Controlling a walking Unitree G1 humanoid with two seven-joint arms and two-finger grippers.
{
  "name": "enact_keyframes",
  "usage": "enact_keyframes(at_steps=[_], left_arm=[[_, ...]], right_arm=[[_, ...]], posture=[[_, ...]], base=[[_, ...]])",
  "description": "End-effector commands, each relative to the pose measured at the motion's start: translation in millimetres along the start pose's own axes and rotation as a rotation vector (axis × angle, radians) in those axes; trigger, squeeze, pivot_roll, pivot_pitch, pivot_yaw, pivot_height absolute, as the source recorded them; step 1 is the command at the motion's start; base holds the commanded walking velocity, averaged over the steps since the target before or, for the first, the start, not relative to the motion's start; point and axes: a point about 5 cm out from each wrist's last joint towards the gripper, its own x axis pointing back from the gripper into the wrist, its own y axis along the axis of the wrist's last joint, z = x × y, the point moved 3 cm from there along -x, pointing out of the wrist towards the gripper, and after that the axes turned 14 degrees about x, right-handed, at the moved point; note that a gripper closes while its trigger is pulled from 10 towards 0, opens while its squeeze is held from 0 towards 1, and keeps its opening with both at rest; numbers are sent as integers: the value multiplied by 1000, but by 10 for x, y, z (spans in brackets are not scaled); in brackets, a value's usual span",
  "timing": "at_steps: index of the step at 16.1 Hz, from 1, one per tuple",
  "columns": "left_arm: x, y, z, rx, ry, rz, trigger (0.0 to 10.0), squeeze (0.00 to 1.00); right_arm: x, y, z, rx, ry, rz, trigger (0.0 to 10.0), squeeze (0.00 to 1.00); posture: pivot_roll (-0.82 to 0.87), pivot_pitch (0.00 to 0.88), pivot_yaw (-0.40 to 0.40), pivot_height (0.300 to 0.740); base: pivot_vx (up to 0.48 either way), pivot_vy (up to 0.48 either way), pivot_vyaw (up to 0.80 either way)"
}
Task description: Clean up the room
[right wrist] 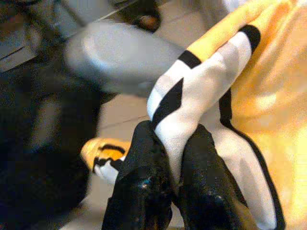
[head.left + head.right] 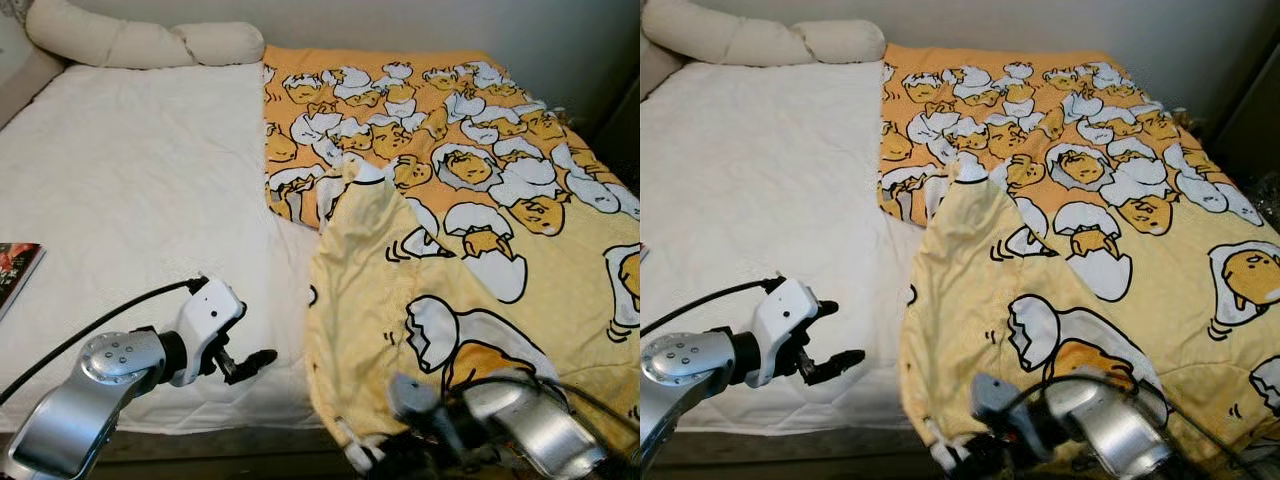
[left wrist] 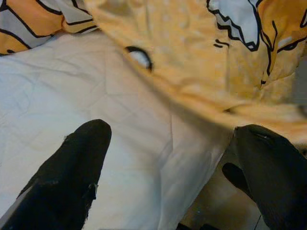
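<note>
At the bed's (image 2: 130,200) foot, the right hand (image 1: 175,158) pinches the yellow blanket's (image 2: 480,250) corner; the left hand (image 2: 240,362) hovers beside the blanket, fingers apart.

White bed (image 2: 130,200) against pale wall (image 2: 400,25)

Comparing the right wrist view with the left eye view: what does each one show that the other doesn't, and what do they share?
Right wrist view: the right gripper shut on a white, black-edged fold of the yellow blanket, with floor beyond. Left eye view: the white mattress, a bolster pillow at its head, a book at the left edge, and the left gripper open above the mattress's near edge. Shared: the egg-print blanket.
</note>
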Motion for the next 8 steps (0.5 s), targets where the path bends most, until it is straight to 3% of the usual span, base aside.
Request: enact_keyframes(at_steps=[1, 2, 3, 6, 8], left_arm=[[-26, 8, -1, -16, -7, 4, 10000, 482], [-32, 7, 0, -17, -9, 4, 10000, 482], [-55, 14, 30, -8, 4, -8, 10000, 486], [-76, 16, 70, 46, 39, -47, 10000, 482], [-100, 41, 233, 84, 174, -128, 10000, 482]], right_arm=[[24, -129, -83, -11, -89, 16, 10000, 1000], [10, -169, -102, -9, -108, 13, 10000, 1000], [-20, -276, -158, -73, -131, -23, 10000, 1000], [-32, -357, -240, -146, -165, -90, 10000, 1000], [264, -587, -381, -207, -317, -91, 10000, 1000]], posture=[[43, 0, 27, 740], [43, 0, 27, 740], [39, 0, 26, 740], [38, 0, 22, 740], [33, 0, 12, 740]], base=[[0, 0, 0], [0, 0, 0], [0, 0, 0], [0, 0, 0], [0, 0, 0]])
